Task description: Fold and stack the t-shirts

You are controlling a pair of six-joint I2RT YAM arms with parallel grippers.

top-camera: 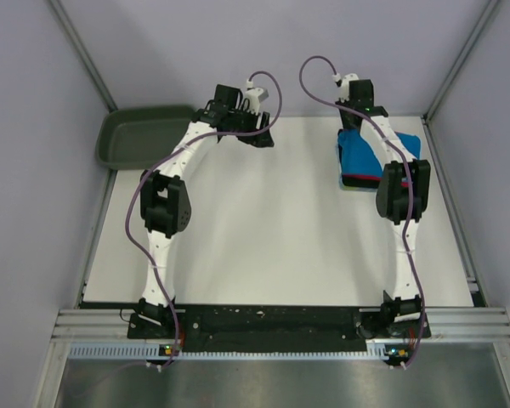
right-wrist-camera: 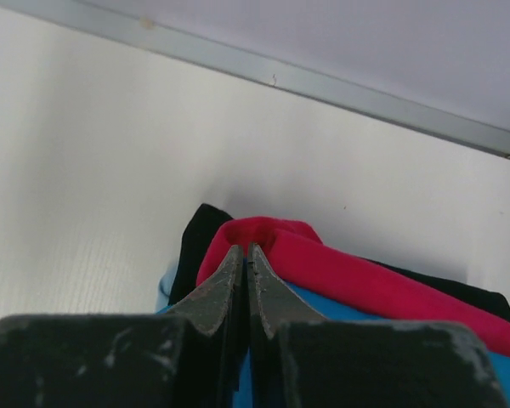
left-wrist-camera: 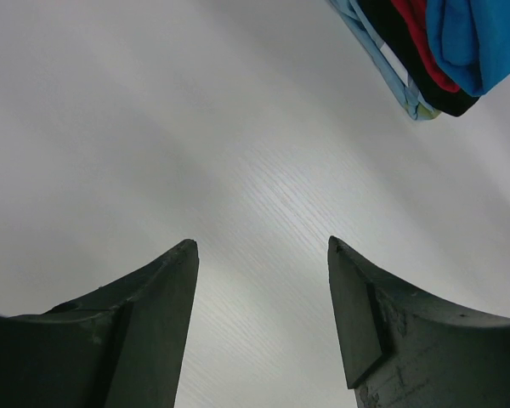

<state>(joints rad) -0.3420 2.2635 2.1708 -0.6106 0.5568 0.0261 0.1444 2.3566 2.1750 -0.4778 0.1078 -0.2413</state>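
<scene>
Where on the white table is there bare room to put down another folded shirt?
The wide middle of the white table, between the left arm and the right arm, is bare. The dark olive-green plastic tub takes the far left corner. The far right is crowded: the stack of folded t-shirts lies there under the right arm.

Clearance: bench [top-camera: 263, 229], mid-span open.
Middle surface bare for passing; folded t-shirts [top-camera: 361, 161] block far right at my right hand [right-wrist-camera: 245, 251]; tub [top-camera: 144, 136] stands far left.
</scene>
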